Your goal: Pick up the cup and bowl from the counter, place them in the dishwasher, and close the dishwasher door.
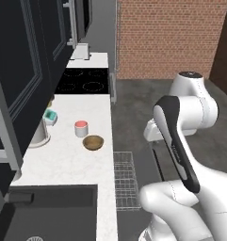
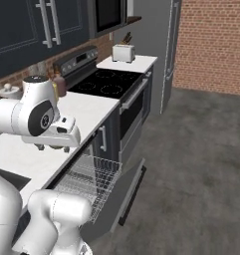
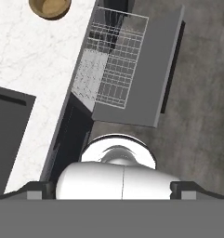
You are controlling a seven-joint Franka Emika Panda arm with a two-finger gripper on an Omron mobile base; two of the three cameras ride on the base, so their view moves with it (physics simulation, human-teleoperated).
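Note:
The pink-topped white cup [image 1: 81, 128] stands upright on the white counter [image 1: 63, 160]. Just in front of it, near the counter's edge, sits the golden-brown bowl [image 1: 93, 142], also seen at the top left of the hand view [image 3: 49, 7]. The dishwasher is open: its grey wire rack [image 1: 125, 178] [image 3: 111, 69] is pulled out over the lowered dark door [image 3: 148, 88] [image 2: 125, 191]. My gripper [image 2: 54, 148] [image 3: 111, 190] hangs high, pointing down over the counter edge and the rack, off to the side of the bowl. It is open, with nothing between its fingertips.
A black sink [image 1: 49, 212] is set into the counter's near end. A teal-and-white object [image 1: 50, 116] and a white jug-like vessel [image 1: 39, 134] stand by the wall. Beyond lie the black stovetop [image 1: 84, 81] and a toaster [image 2: 123, 52]. Grey floor [image 2: 191, 164] opens past the door.

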